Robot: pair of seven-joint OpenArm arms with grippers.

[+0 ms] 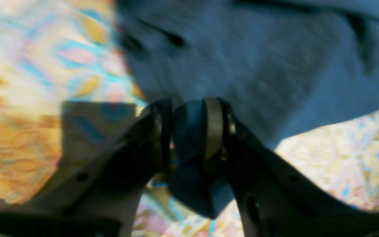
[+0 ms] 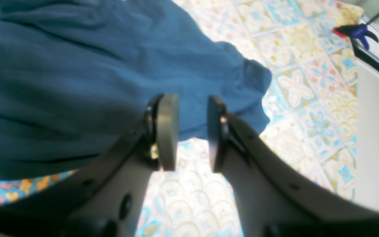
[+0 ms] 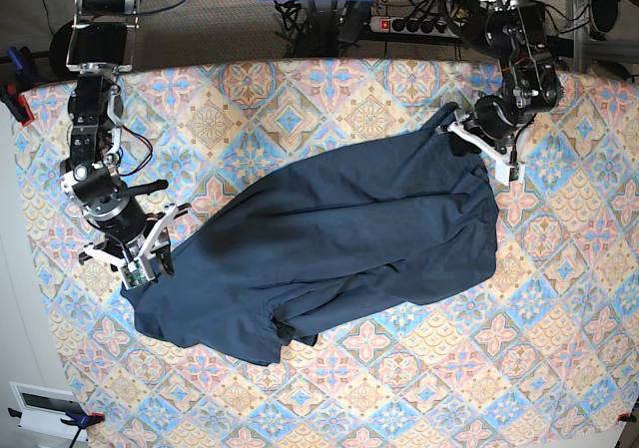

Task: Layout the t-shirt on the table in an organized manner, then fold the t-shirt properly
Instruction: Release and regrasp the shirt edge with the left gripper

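The dark navy t-shirt point(image 3: 339, 238) lies crumpled and slanted across the middle of the patterned table point(image 3: 300, 99). My left gripper point(image 3: 479, 144) is at the shirt's far right corner. In the blurred left wrist view this gripper point(image 1: 189, 108) is part open above the t-shirt point(image 1: 258, 65). My right gripper point(image 3: 150, 253) is at the shirt's far left corner. In the right wrist view its point(image 2: 192, 108) jaws stand apart over the edge of the t-shirt point(image 2: 77, 82), with table point(image 2: 308, 98) showing between them and no cloth visibly pinched.
A blue clamp point(image 2: 360, 33) grips the table's edge beside a white surface point(image 2: 377, 115). Another clamp point(image 3: 15, 99) sits at the left edge. A power strip point(image 3: 409, 24) and cables lie behind the table. A white box point(image 3: 50, 403) stands at the bottom left.
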